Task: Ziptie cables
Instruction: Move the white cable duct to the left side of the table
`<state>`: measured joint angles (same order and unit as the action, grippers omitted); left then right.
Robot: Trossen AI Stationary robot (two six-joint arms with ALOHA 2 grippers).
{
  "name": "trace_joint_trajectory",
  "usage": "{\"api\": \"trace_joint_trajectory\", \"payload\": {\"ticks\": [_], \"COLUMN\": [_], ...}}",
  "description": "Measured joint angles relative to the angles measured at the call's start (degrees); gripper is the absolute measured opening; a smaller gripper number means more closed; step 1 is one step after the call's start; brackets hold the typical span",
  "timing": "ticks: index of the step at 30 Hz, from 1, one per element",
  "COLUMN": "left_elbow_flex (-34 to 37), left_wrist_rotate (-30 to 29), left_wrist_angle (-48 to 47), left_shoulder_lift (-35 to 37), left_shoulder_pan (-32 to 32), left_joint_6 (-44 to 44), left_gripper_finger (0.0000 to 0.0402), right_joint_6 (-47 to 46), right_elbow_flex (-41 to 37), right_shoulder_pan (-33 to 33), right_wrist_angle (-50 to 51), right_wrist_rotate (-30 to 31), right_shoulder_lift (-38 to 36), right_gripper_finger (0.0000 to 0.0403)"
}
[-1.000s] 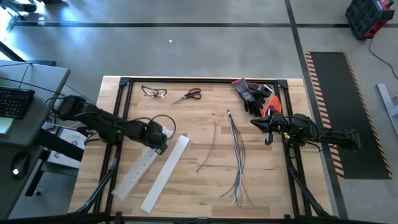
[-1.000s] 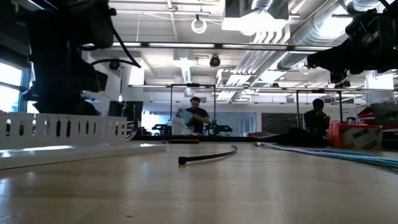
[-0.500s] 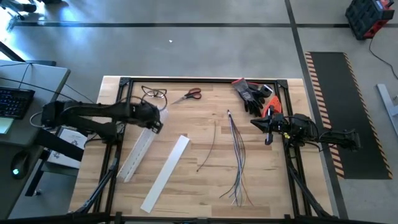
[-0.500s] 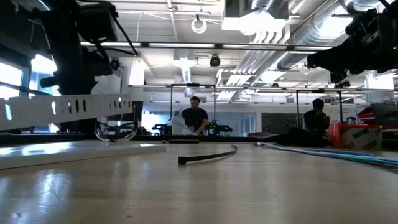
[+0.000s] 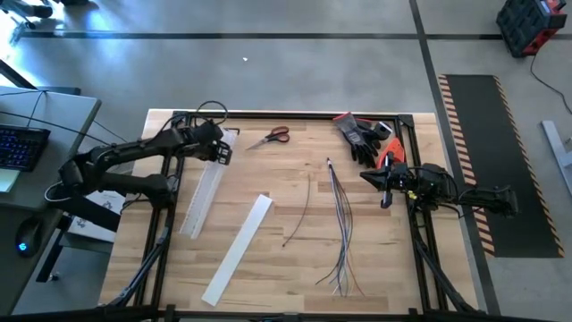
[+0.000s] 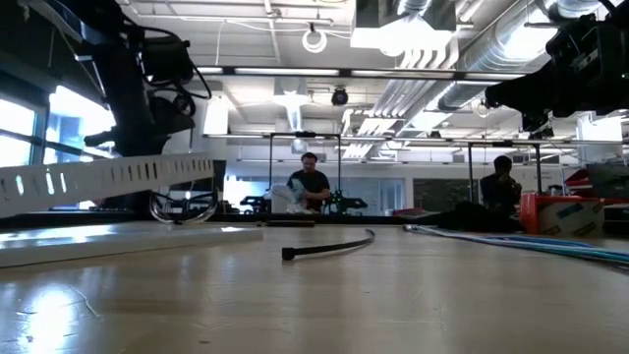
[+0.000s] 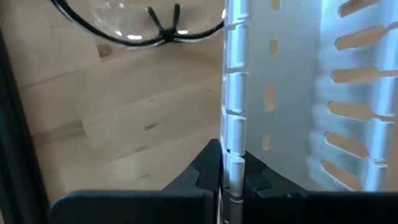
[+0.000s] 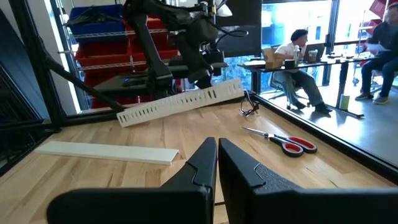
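My left gripper (image 5: 220,153) is shut on a white slotted channel (image 5: 202,192) at the table's far left. The channel runs from the gripper toward the near edge and hangs above the wood in the low view (image 6: 108,177). The cables (image 5: 340,224), thin grey, blue and dark wires, lie loose right of centre, ends fanned toward the near edge. A black ziptie (image 6: 327,246) lies on the table left of them. My right gripper (image 5: 384,185) hovers shut at the right edge, holding nothing (image 8: 216,152). My left gripper pinches one side wall of the channel (image 7: 232,152) between its two fingers, near the channel's far end. The fingers come from above, slanting down. The channel is lifted clear of the table, its held end higher than its free end (image 8: 124,117).
A flat white strip (image 5: 239,249) lies diagonally left of centre. Safety glasses (image 7: 134,28) lie beyond the left gripper, with red-handled scissors (image 5: 271,137) to their right. Dark gloves (image 5: 362,134) and an orange tool (image 5: 386,154) sit at the far right. People sit beyond the table.
My left gripper has moved toward the table's far edge and upward, staying shut on the channel. The channel has come off the table and swung from a diagonal to nearly straight along the near-far line.
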<state>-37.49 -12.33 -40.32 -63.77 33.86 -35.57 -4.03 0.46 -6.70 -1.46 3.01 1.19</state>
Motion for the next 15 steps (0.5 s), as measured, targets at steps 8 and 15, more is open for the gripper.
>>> {"api": "trace_joint_trajectory", "payload": {"ticks": [8,15], "left_elbow_flex": [6.5,8.5], "left_wrist_rotate": [-2.6,-7.1], "left_wrist_angle": [1.3,1.3], "left_shoulder_lift": [0.0,0.0], "left_shoulder_pan": [-4.7,-4.6], "left_joint_6": [-10.5,-15.3], "left_gripper_finger": [0.0000,0.0006], "right_joint_6": [0.0,0.0], "right_elbow_flex": [0.0,0.0], "right_shoulder_pan": [0.0,0.0], "right_wrist_angle": [0.0,0.0], "right_wrist_rotate": [0.0,0.0], "right_shoulder_lift": [0.0,0.0], "right_gripper_finger": [0.0000,0.0000]}}
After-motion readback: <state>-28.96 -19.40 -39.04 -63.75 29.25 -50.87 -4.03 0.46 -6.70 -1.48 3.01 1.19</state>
